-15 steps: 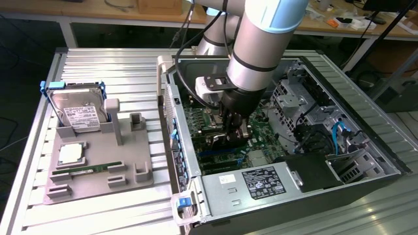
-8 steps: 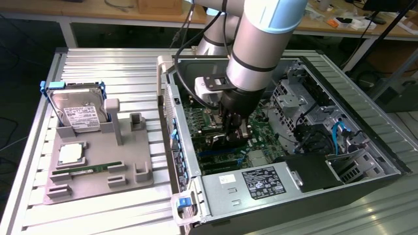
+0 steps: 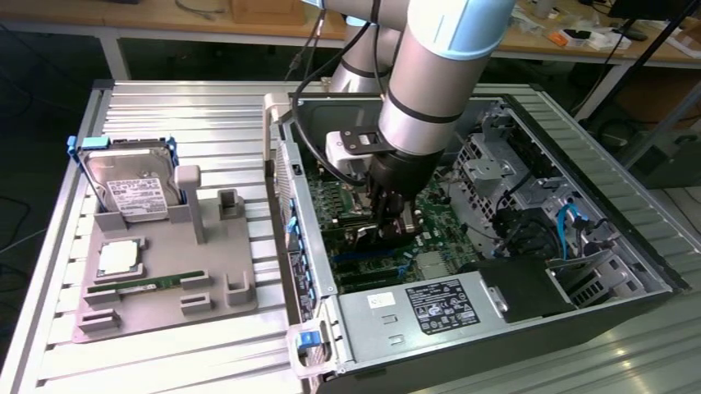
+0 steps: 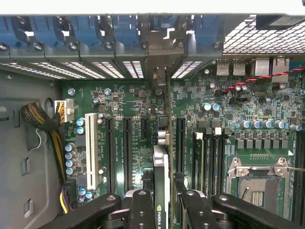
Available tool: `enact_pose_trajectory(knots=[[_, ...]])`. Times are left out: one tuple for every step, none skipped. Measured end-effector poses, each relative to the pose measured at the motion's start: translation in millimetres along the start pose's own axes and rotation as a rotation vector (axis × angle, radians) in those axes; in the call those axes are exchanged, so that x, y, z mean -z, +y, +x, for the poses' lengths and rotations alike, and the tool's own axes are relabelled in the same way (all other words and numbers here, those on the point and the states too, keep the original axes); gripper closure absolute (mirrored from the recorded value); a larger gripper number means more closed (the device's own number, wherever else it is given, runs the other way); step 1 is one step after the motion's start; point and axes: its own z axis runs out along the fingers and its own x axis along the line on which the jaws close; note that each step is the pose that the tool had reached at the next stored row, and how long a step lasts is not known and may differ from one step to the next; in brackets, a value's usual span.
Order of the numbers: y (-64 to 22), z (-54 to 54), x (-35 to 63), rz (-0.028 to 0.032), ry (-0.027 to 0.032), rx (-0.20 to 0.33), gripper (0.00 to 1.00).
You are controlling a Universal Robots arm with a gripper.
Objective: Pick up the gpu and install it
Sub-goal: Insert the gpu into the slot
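Note:
In the wrist view the gpu (image 4: 161,164) stands on edge between my fingers (image 4: 142,210), a thin black card with a small green logo, and my gripper (image 4: 163,202) is shut on it. It runs over the green motherboard (image 4: 143,102) towards the case's rear slot openings, parallel to the black expansion slots (image 4: 127,152). Whether its lower edge sits in a slot is hidden. In the exterior view my gripper (image 3: 390,230) reaches down inside the open computer case (image 3: 613,205), just above the motherboard (image 3: 438,215).
On the exterior view's left, a grey fixture (image 3: 219,283) holds a silver hard drive (image 3: 131,193), a processor (image 3: 118,258) and a green RAM stick (image 3: 148,285). The power supply (image 3: 438,304) fills the case's near corner. In the wrist view, a white slot (image 4: 90,148), yellow cables (image 4: 58,143) and the processor socket (image 4: 257,183) flank the card.

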Motion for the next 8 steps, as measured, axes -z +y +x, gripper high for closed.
enact_pose_trajectory(knots=[[0.0,0.0,0.0,0.0,0.0,0.0,0.73],[0.0,0.0,-0.1,0.0001,-0.0001,0.0,0.73],[0.0,0.0,-0.1,0.0001,-0.0002,0.0,0.73],[0.0,0.0,-0.1,0.0001,-0.0002,0.0,0.73],[0.0,0.0,-0.1,0.0001,-0.0002,0.0,0.73],[0.0,0.0,-0.1,0.0002,-0.0003,0.0,0.73],[0.0,0.0,0.1,0.0003,-0.0004,0.0,0.73],[0.0,-0.1,0.5,0.0004,-0.0007,0.0,0.73]])
